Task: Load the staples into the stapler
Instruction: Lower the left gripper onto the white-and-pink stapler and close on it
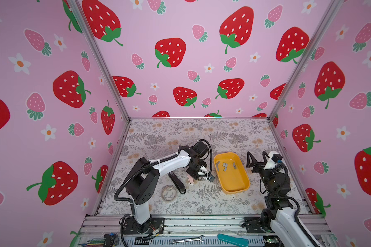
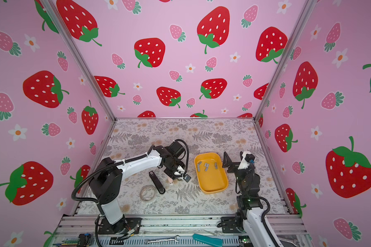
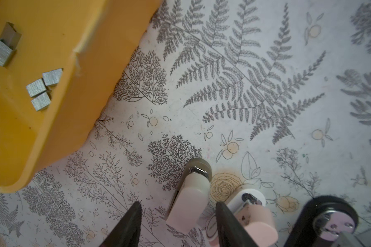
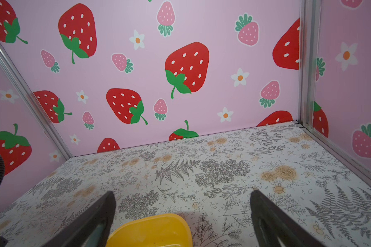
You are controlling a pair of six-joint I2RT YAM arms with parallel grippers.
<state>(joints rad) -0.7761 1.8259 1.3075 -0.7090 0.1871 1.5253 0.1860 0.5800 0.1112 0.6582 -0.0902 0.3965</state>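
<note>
Staples point(image 3: 41, 92): short flat grey metallic strips w/ a brushed sheen, much smaller than the staplers. All lie loose inside the yellow tray point(image 3: 73, 111), at the end farthest from the arm bases in a top view point(image 1: 225, 166). In the L wrist view three pcs sit clustered and touching, and two more overlap near them. A further strip lies apart, toward the tray's R-arm side.

Handling, as a judgement: v. light and stiff lengthwise, but prob. brittle at the joints, so a hard squeeze or any bending could snap a strip. They're thin, smooth and flat on slick plastic, so awkward to get under. Best hold is across the narrow width, on the long edges, approx mid-strip, maybe nudged against the tray wall first.

The pink stapler point(image 3: 189, 198) lies on the worktop point(image 3: 266, 96) just beside the tray, on its L-arm side. A second pink stapler point(image 3: 253, 213) is close beside it, and a black stapler point(image 3: 330, 216) lies farther from the tray.

L gripper point(image 3: 178, 204): jaws partly open and straddling the pink stapler, one finger btwn the two pink ones. A gap shows on the tray side, so nothing is gripped.

R gripper point(image 4: 182, 192): spread wide, empty, raised over the tray's opposite side.
</note>
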